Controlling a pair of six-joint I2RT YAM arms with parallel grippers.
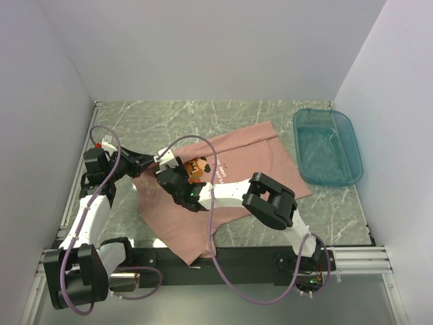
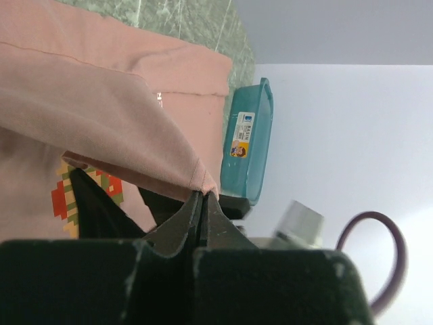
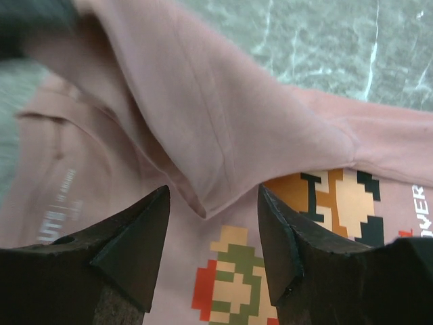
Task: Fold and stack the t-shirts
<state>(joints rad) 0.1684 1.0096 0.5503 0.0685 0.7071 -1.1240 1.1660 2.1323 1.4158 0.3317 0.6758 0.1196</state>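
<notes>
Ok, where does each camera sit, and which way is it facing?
Top external: above and behind the arms, looking down at the table; both arms show, with the shirt and tub.
Left wrist: on the left arm, looking along the left gripper, shut on a shirt fold, towards the tub.
Right wrist: on the right arm, looking past the open right gripper down at the print.
Shared: all see the shirt; top and left wrist see the tub.

This looks like a robot lab test cell. Plain white panels [image 1: 203,47] box in a green marbled bench [image 1: 155,118]. Cabled robot arms [image 1: 270,200] are bolted to a metal rail [image 1: 358,256].
</notes>
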